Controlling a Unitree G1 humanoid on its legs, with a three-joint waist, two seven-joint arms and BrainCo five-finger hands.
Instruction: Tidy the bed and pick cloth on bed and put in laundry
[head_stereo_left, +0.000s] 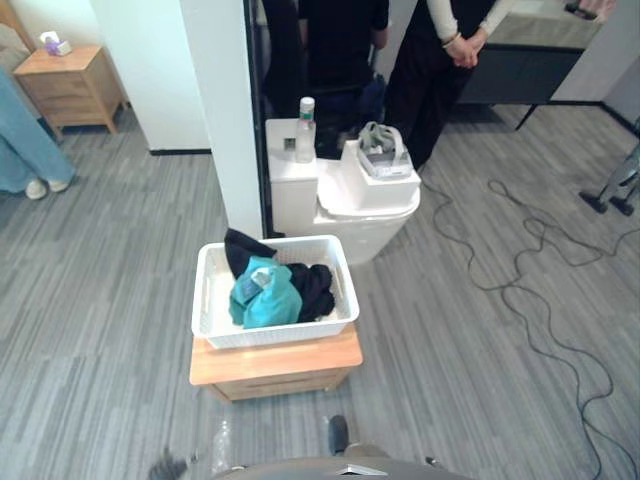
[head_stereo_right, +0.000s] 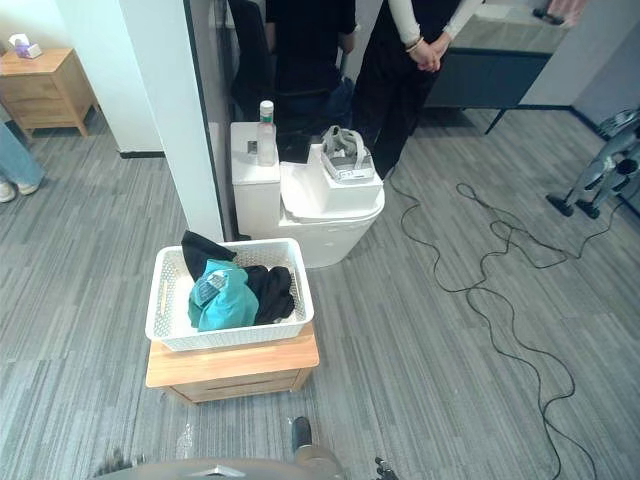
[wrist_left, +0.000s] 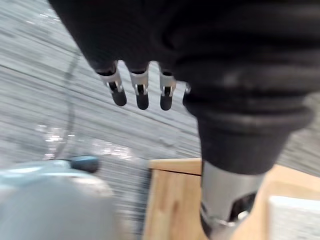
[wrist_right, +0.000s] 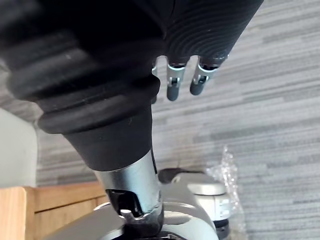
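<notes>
Two hands hang slack at your sides, the left hand (wrist_left: 141, 94) and the right hand (wrist_right: 172, 82), fingers straight and relaxed, grasping nothing above the grey floor. Just ahead, a white laundry basket (head_stereo_left: 280, 335) sits on a low wooden stand (head_stereo_left: 275, 365), with the teal cloth (head_stereo_left: 265, 300) heaped beside a black cloth (head_stereo_left: 315, 285) inside it. That load looks delivered, so the step in hand is likely the return for more. Turn your whole body away first and lift your arms afterwards, since the stand is close enough to clip. Your wrist views tell you what the eye views cannot, the loose set of the fingers and the stand's edge near each arm. The eye views alone give you the basket's contents and the room beyond: a white toilet (head_stereo_left: 370, 215) carrying a bottle (head_stereo_left: 305, 130) and a headset (head_stereo_left: 383, 150), one person seated and one standing behind it, and a nightstand (head_stereo_left: 70, 85) far left.
</notes>
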